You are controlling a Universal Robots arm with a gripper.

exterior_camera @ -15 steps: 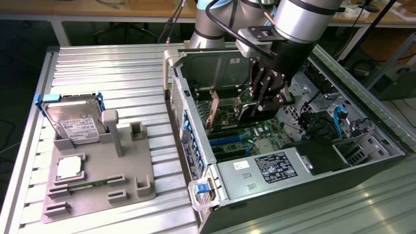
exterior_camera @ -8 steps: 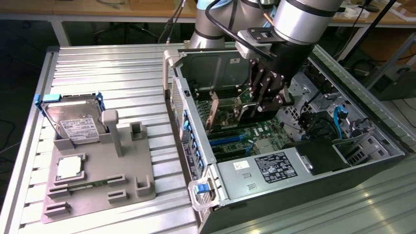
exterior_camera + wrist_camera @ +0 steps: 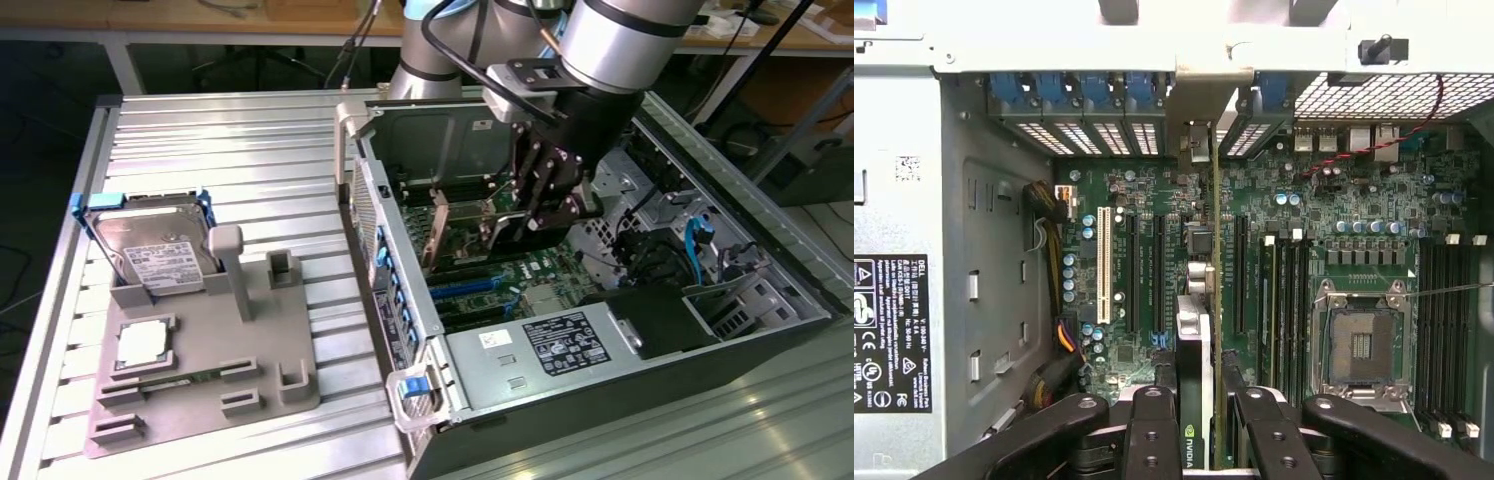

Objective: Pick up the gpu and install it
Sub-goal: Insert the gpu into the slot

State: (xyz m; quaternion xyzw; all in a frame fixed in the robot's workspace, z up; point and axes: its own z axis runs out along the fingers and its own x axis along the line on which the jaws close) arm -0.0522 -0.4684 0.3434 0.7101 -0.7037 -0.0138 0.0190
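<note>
Risking misaligned seating, we judge: thin tan-brown gpu card (image 3: 1215,300) stands edge-on over green motherboard (image 3: 1354,230) slots, silvery bracket toward rear grilles; slight tilt or offset could jam card edge against black slot (image 3: 1240,275), or bracket catch chassis. Black gripper (image 3: 1199,420) clamps gpu between fingers, narrow. Card sits directly beneath hand, inside open silver computer case (image 3: 400,130).

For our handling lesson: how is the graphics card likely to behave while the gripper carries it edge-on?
The graphics card looks like a thin flat board, so probably stiff and light. Held edge-on by the gripper, it may twist if knocked. Its exposed parts look fragile.
</note>
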